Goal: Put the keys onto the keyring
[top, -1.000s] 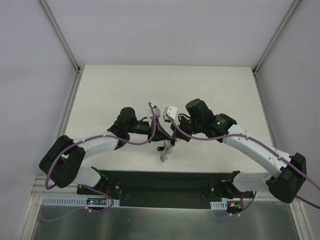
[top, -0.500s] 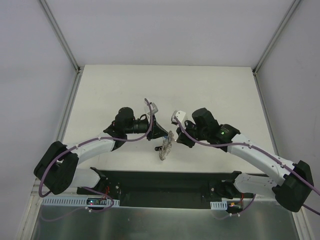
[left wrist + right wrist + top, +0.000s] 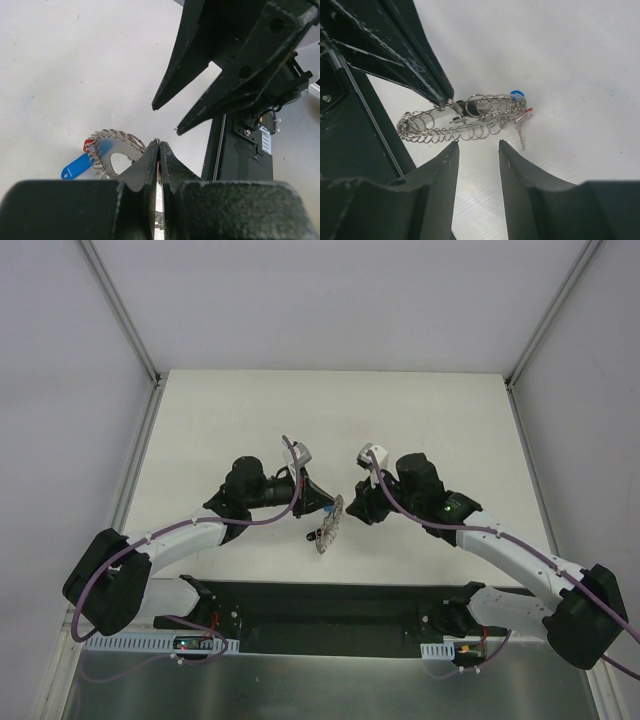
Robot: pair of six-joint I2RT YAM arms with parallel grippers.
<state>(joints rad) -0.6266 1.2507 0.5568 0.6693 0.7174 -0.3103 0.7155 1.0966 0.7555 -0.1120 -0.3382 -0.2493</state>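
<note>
Left wrist view has the left hand (image 3: 159, 147) pinched shut on the rim of the keyring (image 3: 107, 150), the right hand (image 3: 167, 119) parted and empty just beyond it, keys discernibly threaded, so threading seemingly is done.

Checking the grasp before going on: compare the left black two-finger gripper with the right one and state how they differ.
The left black two-finger gripper is shut, pinching the rim of the flat grey metal keyring; the right black two-finger gripper is open and holds nothing. The left touches the ring; the right sits just short of it, apart. Both point at the ring from opposite sides.
</note>
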